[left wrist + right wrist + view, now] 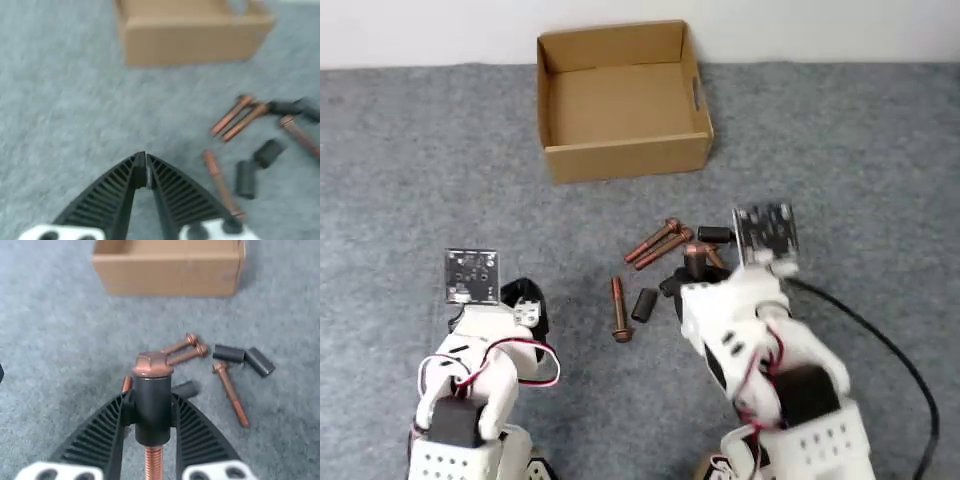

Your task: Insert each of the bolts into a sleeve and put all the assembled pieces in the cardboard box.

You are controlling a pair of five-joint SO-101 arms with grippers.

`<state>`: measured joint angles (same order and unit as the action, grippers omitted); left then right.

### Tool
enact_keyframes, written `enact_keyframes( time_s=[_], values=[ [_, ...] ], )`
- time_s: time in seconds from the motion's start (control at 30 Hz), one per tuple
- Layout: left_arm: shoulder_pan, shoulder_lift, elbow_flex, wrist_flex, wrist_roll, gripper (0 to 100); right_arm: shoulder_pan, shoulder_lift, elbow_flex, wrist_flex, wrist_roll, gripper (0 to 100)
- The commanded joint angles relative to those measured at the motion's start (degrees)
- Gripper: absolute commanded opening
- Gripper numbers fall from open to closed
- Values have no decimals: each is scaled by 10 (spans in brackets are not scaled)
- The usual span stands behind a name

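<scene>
My right gripper (151, 412) is shut on a black sleeve (151, 400) with a copper bolt pushed through it, head up and thread showing below. In the high view this gripper (692, 272) holds the piece above the pile of parts. Loose on the carpet lie two bolts side by side (658, 244), a single bolt (618, 308), another bolt (231, 392), and black sleeves (644, 304) (228, 353) (260, 362). The cardboard box (620, 100) stands open at the back. My left gripper (141, 167) is shut with nothing in it, low at the left (525, 300), apart from the parts.
Grey carpet covers the table, with free room to the left and right of the box (195, 35). A black cable (880, 345) trails from the right arm towards the right edge. A white wall runs behind the box.
</scene>
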<state>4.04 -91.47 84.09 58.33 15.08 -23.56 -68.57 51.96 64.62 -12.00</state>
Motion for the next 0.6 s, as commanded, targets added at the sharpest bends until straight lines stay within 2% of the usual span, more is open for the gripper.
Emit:
enact_keyframes(
  time_s=[0.0, 0.23, 0.57],
  values=[
    [-23, -8, 45, -63, -40, 4, 17, 98, -95, -38, -6, 8],
    [-21, -8, 126, -140, -47, 5, 29, 303, -238, -118, -3, 8],
    [-25, -3, 127, -128, -43, 5, 45, 608, -534, -193, -3, 8]
  ],
)
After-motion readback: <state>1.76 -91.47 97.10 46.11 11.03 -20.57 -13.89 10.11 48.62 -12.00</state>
